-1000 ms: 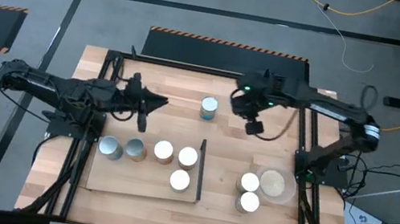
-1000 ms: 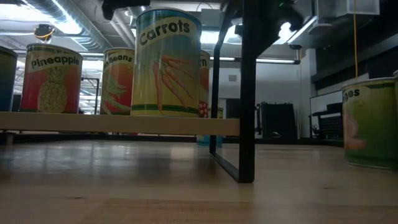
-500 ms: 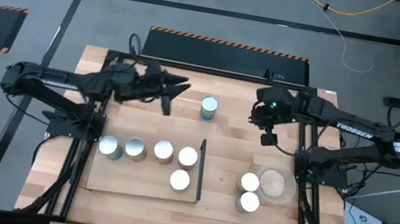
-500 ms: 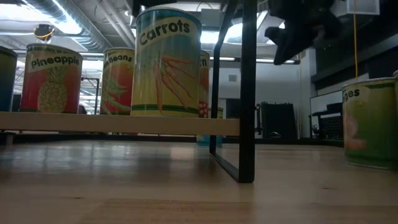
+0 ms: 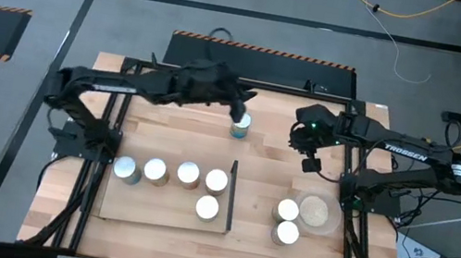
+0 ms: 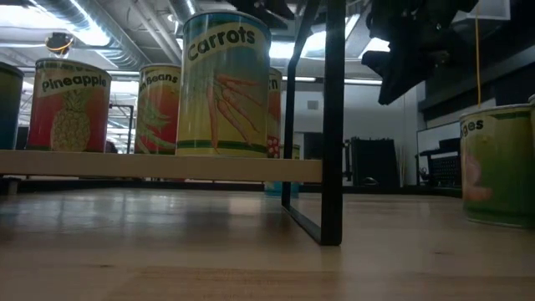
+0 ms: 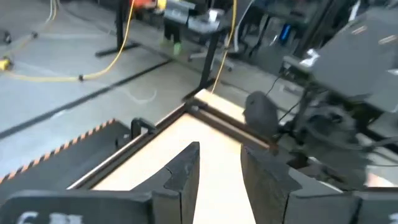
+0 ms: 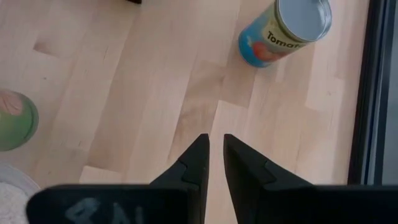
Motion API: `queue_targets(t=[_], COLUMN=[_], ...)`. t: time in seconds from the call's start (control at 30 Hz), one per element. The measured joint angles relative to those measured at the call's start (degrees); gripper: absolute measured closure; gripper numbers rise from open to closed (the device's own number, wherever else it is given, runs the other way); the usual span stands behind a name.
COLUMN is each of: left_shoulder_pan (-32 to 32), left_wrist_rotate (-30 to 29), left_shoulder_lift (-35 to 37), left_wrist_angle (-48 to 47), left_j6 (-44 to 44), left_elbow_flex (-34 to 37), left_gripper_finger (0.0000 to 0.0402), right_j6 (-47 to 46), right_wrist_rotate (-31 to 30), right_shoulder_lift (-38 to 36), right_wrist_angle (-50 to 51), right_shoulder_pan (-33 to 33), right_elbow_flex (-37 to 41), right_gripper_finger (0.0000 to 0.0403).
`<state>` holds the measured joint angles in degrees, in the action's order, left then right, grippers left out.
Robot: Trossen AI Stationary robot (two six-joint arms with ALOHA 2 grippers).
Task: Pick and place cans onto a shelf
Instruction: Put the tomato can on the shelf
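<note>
While the left gripper (image 5: 236, 109) hangs at the far middle of the table with its fingers (image 7: 186, 177) spread apart and nothing between them, a blue tomato can (image 5: 240, 125) stands upright on the table well below it. That can looks like a stiff metal tin with a smooth, probably slippery label, light to moderate in weight; a squeeze across the round side wall at mid-height should hold it upright. Five cans already stand on the shelf (image 5: 162, 214) toward the near left, four in a row (image 5: 170, 173) and one nearer (image 5: 207, 207). To the right, the right gripper (image 5: 310, 158) hovers with its fingers nearly together, empty, above two more cans (image 5: 286, 222) beside a beige dish (image 5: 317, 212).
</note>
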<state>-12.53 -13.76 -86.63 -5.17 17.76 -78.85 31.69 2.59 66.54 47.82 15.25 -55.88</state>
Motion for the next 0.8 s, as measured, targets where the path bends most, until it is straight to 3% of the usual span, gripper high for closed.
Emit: queue_targets(t=[0.3,0.8], left_shoulder_pan=[-2.0,-1.0], left_wrist_rotate=[0.0,0.0], left_shoulder_lift=[-12.7,-21.9], left_wrist_angle=[-12.7,-19.4], left_j6=[1.9,4.8], left_elbow_flex=[-9.7,-10.4], left_gripper_finger=[0.0291,0.0291], right_j6=[-3.1,-3.1], right_wrist_rotate=[0.0,0.0], right_shoulder_lift=[0.0,0.0], right_wrist_angle=[0.1,0.2], right_shoulder_pan=[0.0,0.0], right_elbow_flex=[0.0,0.0], right_gripper_finger=[0.035,0.035])
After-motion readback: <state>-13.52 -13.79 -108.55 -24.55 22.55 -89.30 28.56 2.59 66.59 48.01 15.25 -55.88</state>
